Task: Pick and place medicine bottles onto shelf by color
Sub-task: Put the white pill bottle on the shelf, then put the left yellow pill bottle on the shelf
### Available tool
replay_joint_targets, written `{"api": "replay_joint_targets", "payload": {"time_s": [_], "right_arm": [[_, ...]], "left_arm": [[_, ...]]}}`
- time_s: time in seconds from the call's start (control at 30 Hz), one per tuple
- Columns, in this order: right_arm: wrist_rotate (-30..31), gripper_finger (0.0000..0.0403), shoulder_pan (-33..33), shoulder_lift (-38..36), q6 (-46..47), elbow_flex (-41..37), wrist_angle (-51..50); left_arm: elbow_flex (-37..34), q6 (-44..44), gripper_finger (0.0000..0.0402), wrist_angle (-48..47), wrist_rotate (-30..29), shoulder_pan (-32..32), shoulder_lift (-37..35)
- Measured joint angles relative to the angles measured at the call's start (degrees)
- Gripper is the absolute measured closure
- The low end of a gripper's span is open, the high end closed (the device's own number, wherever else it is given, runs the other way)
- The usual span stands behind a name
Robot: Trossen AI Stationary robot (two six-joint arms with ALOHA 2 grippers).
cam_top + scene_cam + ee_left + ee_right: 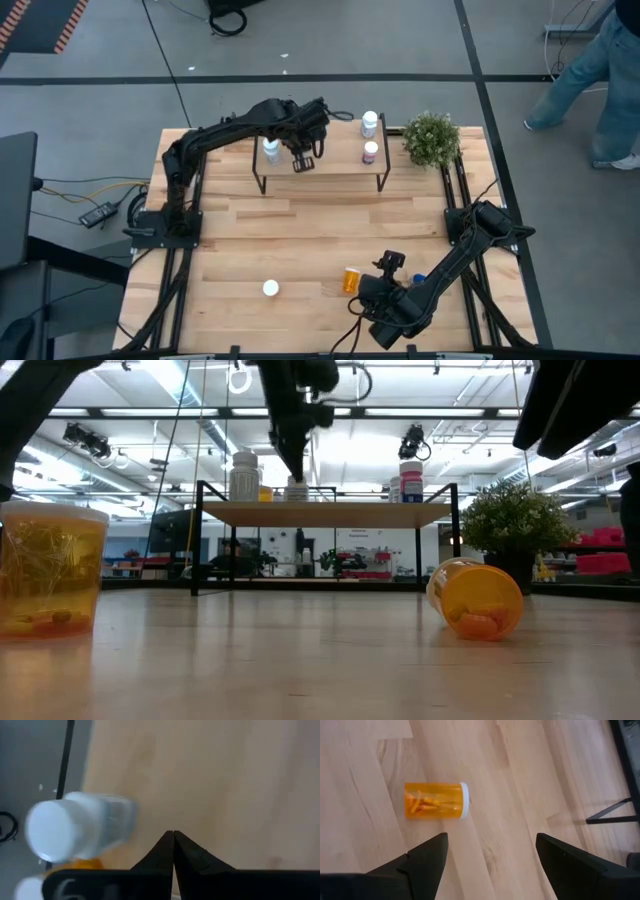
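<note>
The shelf (320, 168) stands at the table's far middle. On it are a white bottle (271, 150), a pinkish bottle (371, 152) and a white-capped one (369, 123); the low view also shows a small orange one (265, 493) behind them. My left gripper (303, 162) hangs shut over the shelf board (210, 780), beside the white bottle (75, 832), touching nothing. An orange bottle (351, 279) lies on its side on the table near the front. My right gripper (492, 850) stands open just short of it (435, 800). Another white-capped orange bottle (270, 289) stands upright at the near left.
A potted plant (432, 138) stands at the far right corner, next to the shelf. Something blue (418, 278) shows beside the right arm. A person (600, 80) stands on the floor beyond the table's far right. Bare tabletop (300, 230) lies between the shelf and the near bottles.
</note>
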Motion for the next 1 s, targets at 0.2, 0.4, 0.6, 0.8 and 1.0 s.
{"api": "replay_joint_targets", "payload": {"time_s": [0.2,0.4,0.6,0.8,1.0], "right_arm": [[2.71,0.0091,-0.13,0.0,0.58,0.0,-0.02],[3.17,0.0091,-0.47,0.0,5.15,0.0,-4.86],[9.36,0.0091,-0.98,-0.62,11.18,-0.7,-13.21],[11.27,0.0091,-2.11,-2.76,6.04,-0.28,-13.5],[14.19,0.0091,-2.23,-8.3,5.94,-0.26,-12.76]], "left_arm": [[0.04,-6.72,0.0398,-6.44,1.93,-8.88,-2.67],[0.04,-14.89,0.0385,-14.1,3.55,-20.77,-3.15],[0.04,-20.72,0.0394,-12.2,3.44,-31.84,-3.15],[0.02,-27.81,0.0393,-11.53,-0.71,-41.27,-3.37],[-5.64,-35.25,0.0387,-4.46,-6.31,-50.81,-4.33]]}}
